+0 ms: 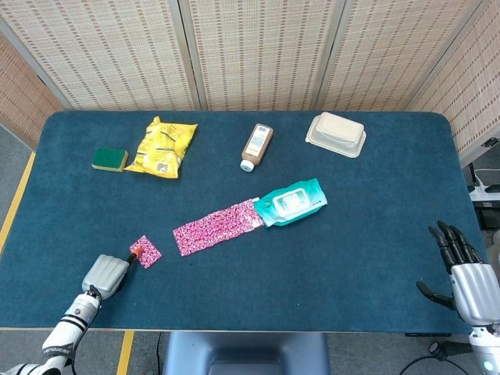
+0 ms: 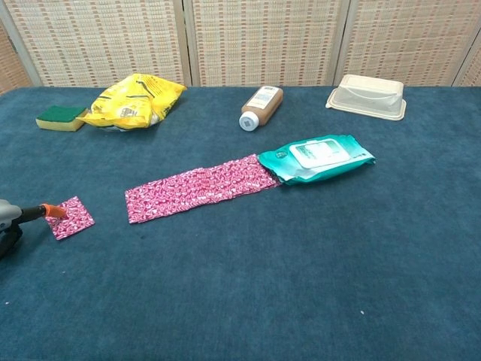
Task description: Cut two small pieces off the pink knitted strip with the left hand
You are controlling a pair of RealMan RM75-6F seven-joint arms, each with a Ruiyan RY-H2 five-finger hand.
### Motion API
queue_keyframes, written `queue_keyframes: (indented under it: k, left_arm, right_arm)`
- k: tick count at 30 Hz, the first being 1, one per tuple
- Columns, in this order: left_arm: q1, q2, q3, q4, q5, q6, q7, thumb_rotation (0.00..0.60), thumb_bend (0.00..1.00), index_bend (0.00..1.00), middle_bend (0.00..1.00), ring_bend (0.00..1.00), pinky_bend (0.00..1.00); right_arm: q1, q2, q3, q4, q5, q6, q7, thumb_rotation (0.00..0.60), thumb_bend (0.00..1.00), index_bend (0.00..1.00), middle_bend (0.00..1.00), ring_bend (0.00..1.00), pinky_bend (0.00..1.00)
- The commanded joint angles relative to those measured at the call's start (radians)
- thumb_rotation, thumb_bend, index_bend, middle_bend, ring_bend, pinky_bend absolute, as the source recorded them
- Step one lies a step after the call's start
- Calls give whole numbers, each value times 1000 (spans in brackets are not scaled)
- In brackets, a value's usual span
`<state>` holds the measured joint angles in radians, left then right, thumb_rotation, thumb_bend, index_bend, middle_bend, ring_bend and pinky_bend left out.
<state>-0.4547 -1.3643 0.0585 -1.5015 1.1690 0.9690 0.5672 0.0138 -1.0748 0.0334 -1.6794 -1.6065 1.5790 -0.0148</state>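
The left hand's orange-tipped finger touches the cut piece (image 1: 146, 251); dragging it could disturb the strip (image 1: 218, 226). Right hand (image 1: 467, 283) is released.

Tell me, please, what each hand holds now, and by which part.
The left hand holds nothing. The right hand holds nothing.

Left hand (image 1: 106, 274) fisted low; right hand (image 1: 471, 291) idle, fingers (image 1: 451, 242) spread.
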Motion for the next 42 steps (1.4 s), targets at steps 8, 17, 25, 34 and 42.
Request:
queue_keyframes:
  k: [8,17,25,34,42]
  left_arm:
    - [38,48,17,-63,-44,71,65,600,835,483,648,722,669]
    - [39,26,-2,-73,56,136,17,600,833,159,648,723,671]
    - [-16,-50,-21,-57,117,86,14,600,833,0,650,723,676]
    - [-100,-139,-89,-21,54,-7,33,600,833,0,654,725,683]
    - [-149,-169,-116,-6,-37,-46,97,600,833,0,654,726,684]
  right_arm:
    - [1,-1,-2,-1,0,-5,-6,600,52,0,0,0,233]
    - [1,-2,-2,-1,0,-4,-6,600,53,0,0,0,234]
    - [1,1,-1,-1,0,-4,0,600,53,0,0,0,233]
    - [-1,4,0,-1,-1,0,5,600,52,0,0,0,233]
    - [-3,8,-2,-1,-7,7,13,600,53,0,0,0,233]
